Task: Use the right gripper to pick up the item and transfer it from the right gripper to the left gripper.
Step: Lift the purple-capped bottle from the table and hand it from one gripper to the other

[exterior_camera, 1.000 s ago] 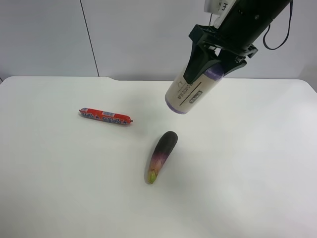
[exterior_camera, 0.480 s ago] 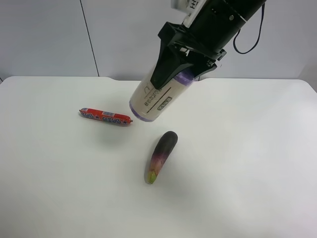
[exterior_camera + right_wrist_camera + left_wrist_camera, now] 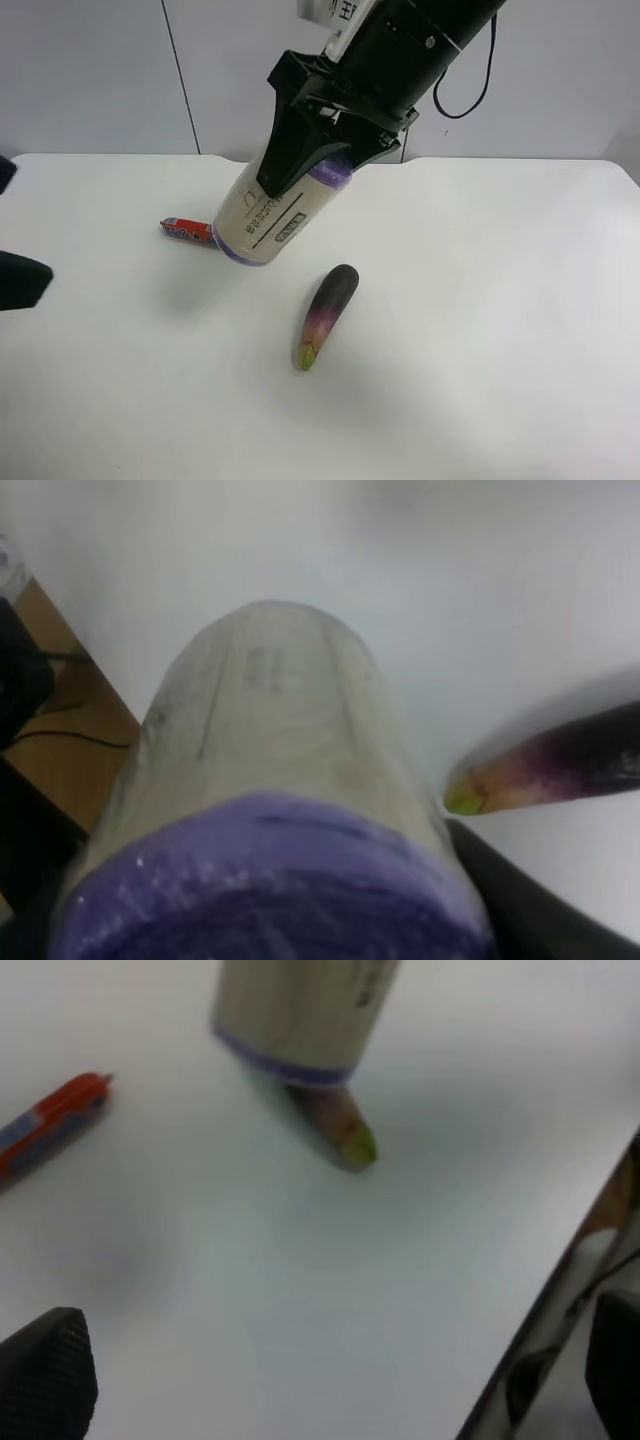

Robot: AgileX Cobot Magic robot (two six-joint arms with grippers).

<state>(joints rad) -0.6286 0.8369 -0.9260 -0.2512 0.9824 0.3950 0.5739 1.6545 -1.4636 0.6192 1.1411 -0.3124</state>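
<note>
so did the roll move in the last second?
Yes. In the exterior high view the roll went left and down: from upper right of the still eggplant to upper left of it, now hiding the right end of the sausage.

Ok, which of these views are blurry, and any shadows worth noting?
Exterior high view: sharp, evenly lit, a faint soft shadow on the table below the roll. Right wrist view: the roll fills the frame, its purple end out of focus; eggplant tip soft. Left wrist view: blurred throughout, sausage stick included.
</note>
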